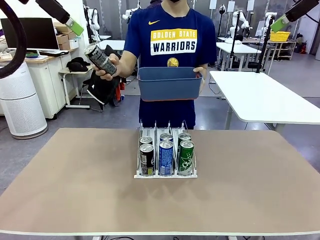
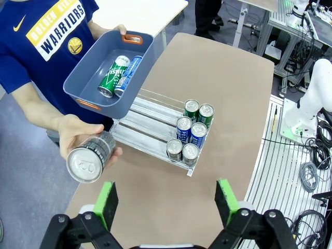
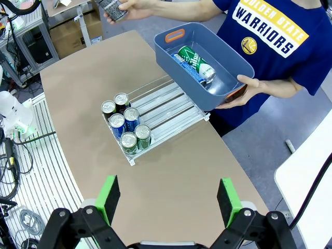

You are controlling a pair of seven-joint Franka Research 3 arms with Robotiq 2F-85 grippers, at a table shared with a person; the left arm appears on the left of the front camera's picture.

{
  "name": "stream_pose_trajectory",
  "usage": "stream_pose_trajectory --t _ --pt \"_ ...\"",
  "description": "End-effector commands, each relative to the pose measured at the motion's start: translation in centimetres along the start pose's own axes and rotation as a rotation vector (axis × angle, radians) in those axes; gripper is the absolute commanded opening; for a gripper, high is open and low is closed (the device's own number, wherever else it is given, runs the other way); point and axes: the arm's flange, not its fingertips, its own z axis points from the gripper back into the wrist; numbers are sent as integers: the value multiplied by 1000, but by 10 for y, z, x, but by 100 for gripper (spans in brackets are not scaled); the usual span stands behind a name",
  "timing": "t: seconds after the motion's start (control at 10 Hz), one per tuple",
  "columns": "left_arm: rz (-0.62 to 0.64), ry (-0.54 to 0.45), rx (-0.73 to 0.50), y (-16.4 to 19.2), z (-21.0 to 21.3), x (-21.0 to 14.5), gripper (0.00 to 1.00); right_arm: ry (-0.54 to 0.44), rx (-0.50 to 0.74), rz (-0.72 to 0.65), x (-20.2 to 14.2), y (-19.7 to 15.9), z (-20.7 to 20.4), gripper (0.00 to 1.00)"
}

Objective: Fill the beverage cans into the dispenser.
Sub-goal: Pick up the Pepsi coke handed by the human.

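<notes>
From the front: shows a clear rack point(image 1: 156, 129) standing mid-way across the brown surface point(image 1: 75, 180), with three lanes pointing toward the far side. Counts six upright cans at its near end, two per lane: dark cans point(image 1: 146, 160) in the left lane, blue cans point(image 1: 166, 157) in the middle, green cans point(image 1: 186, 157) on the right. Behind it, finds a person point(image 1: 172, 40) keeping a blue-grey bin point(image 1: 169, 84) in the air beyond the far edge with one hand point(image 1: 200, 74). Also finds a tilted dark can point(image 1: 100, 59) raised in the other hand point(image 1: 114, 70), off to picture left of the bin.

From the left wrist: looks down past the left robot hand point(image 2: 167, 199), spread wide with nothing between the green pads. Catches the dark can close beyond one pad, silver top toward the camera, gripped by the person. Reveals inside the bin a green can point(image 2: 113, 75) and a blue can point(image 2: 128, 74) lying side by side. Places the six racked cans at the end of the rack away from the bin.

From the right wrist: looks down past the right robot hand point(image 3: 168, 199), likewise spread wide and gripping nothing, well above the surface. Repeats the same layout: bin tipped over the rack's far end with the green can and the blue can inside. Puts the dark can at the top edge of the picture.
</notes>
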Motion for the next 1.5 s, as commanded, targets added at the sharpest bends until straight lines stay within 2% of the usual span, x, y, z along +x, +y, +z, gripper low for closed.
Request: stream_pose_trajectory --t 0.0,0.3,0.4,0.7,0.8,1.0,1.3,1.4 --pt "2 -2 -3 0 0 -1 100 0 0 -1 0 0 0 100" --pt "0 0 0 0 0 0 100 0 0 -1 0 0 0 100" --pt "-15 82 32 0 -9 1 100 0 0 -1 0 0 0 100" --pt "-151 190 36 32 -33 -10 100 0 0 -1 0 0 0 100" --pt "-126 188 35 35 -43 -12 100 0 0 -1 0 0 0 100" --pt "-188 171 66 51 -51 -21 100 0 0 -1 0 0 0 100" --pt "-160 105 121 58 -54 -25 100 0 0 -1 0 0 0 100" --pt "-193 81 135 62 -54 -28 100 0 0 -1 0 0 0 100"
